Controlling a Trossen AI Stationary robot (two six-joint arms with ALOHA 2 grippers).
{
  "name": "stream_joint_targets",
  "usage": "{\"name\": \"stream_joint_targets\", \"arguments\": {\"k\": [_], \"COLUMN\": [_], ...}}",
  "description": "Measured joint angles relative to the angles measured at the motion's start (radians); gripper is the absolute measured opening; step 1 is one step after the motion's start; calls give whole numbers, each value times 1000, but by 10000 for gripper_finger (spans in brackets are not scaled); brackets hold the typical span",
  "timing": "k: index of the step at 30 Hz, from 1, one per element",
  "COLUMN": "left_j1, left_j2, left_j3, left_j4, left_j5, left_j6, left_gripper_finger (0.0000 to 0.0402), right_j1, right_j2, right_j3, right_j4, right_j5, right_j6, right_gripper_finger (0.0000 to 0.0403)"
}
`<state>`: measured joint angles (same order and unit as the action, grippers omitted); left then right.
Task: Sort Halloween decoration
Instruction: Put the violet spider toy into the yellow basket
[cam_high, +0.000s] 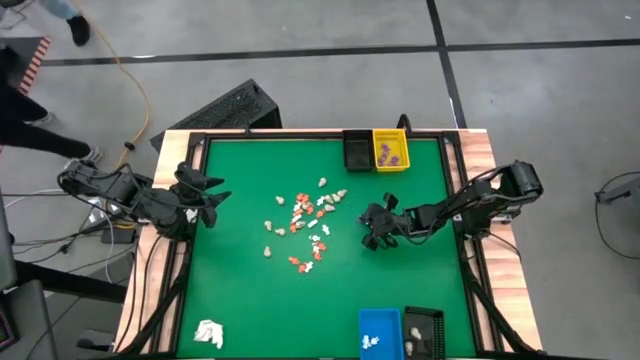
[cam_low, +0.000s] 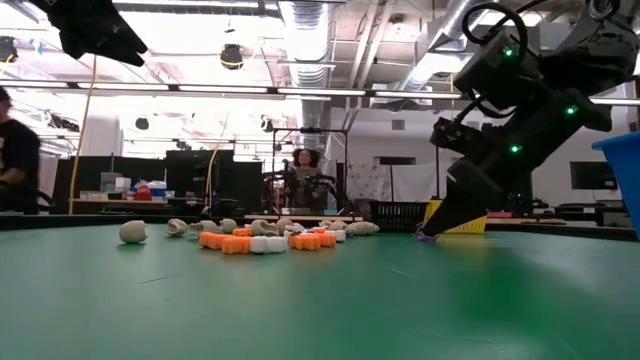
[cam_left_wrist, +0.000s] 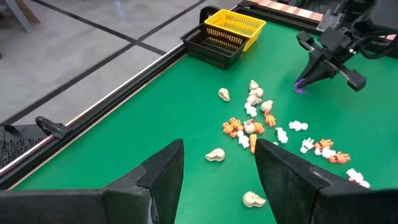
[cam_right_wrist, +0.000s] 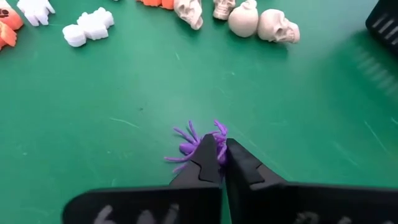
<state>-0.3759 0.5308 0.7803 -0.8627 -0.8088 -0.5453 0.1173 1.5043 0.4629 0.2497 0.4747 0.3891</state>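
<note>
The Halloween decoration pieces (cam_high: 305, 225) lie loose at the middle of the green table: orange, white and cream skull-like figures (cam_right_wrist: 267, 23). A purple spider (cam_right_wrist: 189, 146) lies on the mat to their right. My right gripper (cam_right_wrist: 219, 149) slants down onto it with its fingers all but together. The gripper's tip (cam_low: 432, 228) is at the mat in the low view. My left gripper (cam_left_wrist: 217, 162) waits open above the table's left side (cam_high: 215, 200), well clear of the pieces. My right gripper comes at the purple spider from the table's right, slanting down. Its fingertips (cam_right_wrist: 208, 149) sit against the spider's near side (cam_right_wrist: 217, 134), and a bit of purple shows in the thin slit between them. The spider lies on the mat.
A black basket (cam_high: 357, 150) and a yellow basket (cam_high: 390, 150) holding purple pieces stand at the far edge. A blue bin (cam_high: 378, 330) and a black bin (cam_high: 423, 332) stand at the near edge. A white wadded lump (cam_high: 208, 333) lies near left. A person (cam_low: 300, 165) is in the room behind.
</note>
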Motion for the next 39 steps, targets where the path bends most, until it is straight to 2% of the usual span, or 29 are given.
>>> {"name": "stream_joint_targets", "arguments": {"k": [5,9,13,21,25,39], "left_j1": [0,0,0,0,0,0], "left_j2": [0,0,0,0,0,0], "left_j3": [0,0,0,0,0,0], "left_j4": [0,0,0,0,0,0], "left_j5": [10,20,19,18,17,8], "left_j6": [1,1,1,2,2,3], "left_gripper_finger": [189,189,189,189,189,189], "right_j1": [-2,-2,-2,-2,-2,-24], "right_j2": [0,0,0,0,0,0], "right_j3": [0,0,0,0,0,0], "right_j4": [-2,-2,-4,-6,-6,-7], "right_j5": [-3,-3,-2,2,2,1], "right_j6": [3,3,6,-4,-4,2], "right_gripper_finger": [67,81,78,32,31,106]}}
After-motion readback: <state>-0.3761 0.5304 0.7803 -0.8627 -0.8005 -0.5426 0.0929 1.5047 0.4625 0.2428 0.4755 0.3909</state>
